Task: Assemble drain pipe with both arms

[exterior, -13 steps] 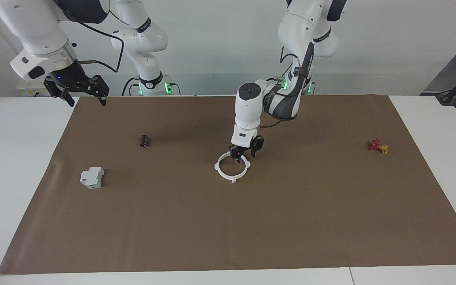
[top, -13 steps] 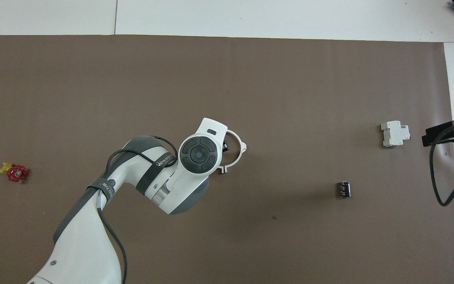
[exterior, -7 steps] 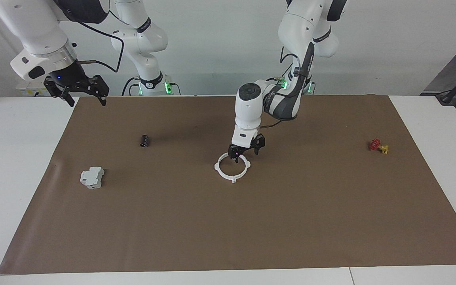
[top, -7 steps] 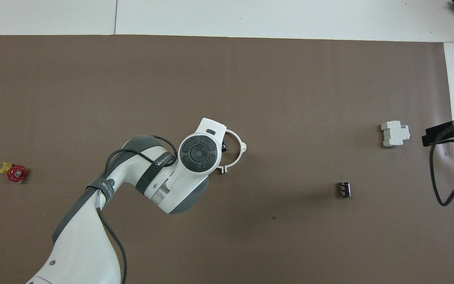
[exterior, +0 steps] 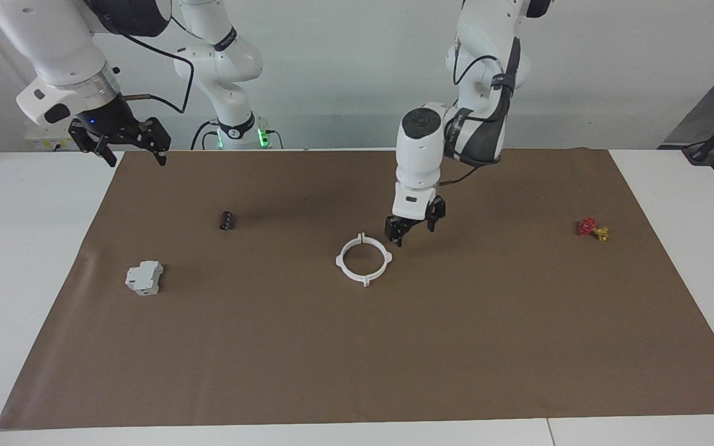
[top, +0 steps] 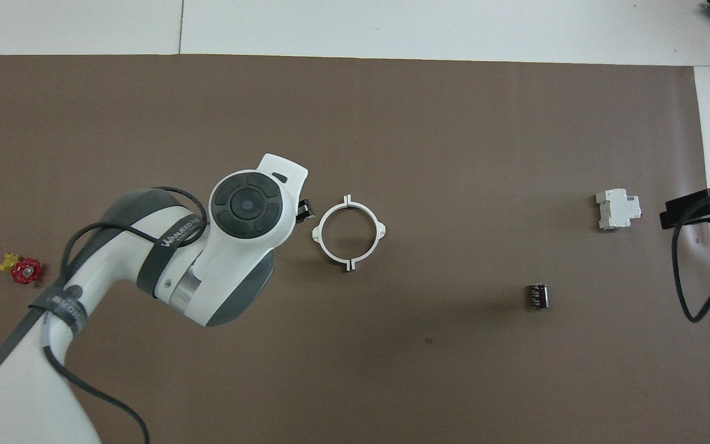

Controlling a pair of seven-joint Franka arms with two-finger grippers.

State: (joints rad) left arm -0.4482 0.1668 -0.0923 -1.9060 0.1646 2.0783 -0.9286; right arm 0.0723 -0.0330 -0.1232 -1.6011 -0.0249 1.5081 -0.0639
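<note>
clearing away looks like your step now: the drain pipe [exterior: 363, 259] lies as one closed ring mid-mat; your left gripper [exterior: 413, 228] hangs just beside it toward the left arm's end, jaws apart, holding nothing; lift straight up so no finger clips a tab; the right gripper [exterior: 126, 142] waits over the mat's side edge, open, empty; whether the tabs truly latched is too small to tell.
</note>
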